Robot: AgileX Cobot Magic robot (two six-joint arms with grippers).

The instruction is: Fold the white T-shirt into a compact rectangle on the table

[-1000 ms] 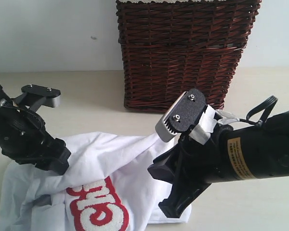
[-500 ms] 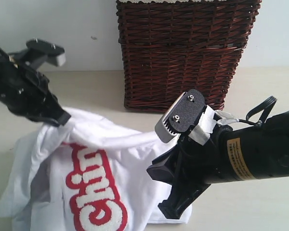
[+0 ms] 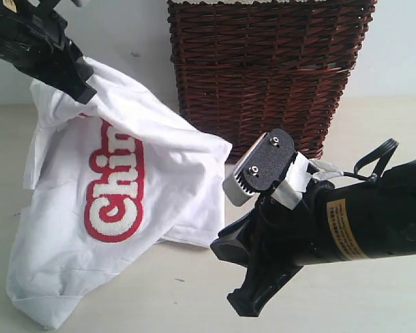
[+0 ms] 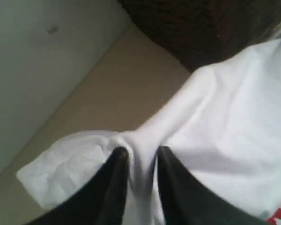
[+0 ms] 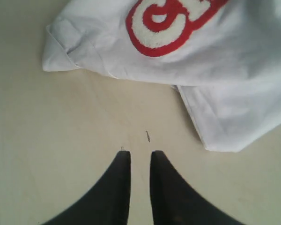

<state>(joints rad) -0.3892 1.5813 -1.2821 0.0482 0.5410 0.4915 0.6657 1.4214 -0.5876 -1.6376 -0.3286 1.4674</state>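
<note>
Left fingers [image 4: 114, 178] clamped on a bunched edge of the white T-shirt [image 3: 173, 180], holding it up left of the wicker basket [image 3: 263, 76], its lower end trailing on the desk [image 3: 159, 291] in front of the basket. Right fingers [image 5: 119, 187] narrowly apart, empty, well above bare desk in front of the basket, near a corner of the shirt. Judged early: shirt hangs crumpled, no fold made; spreading flat and every fold remain.
</note>
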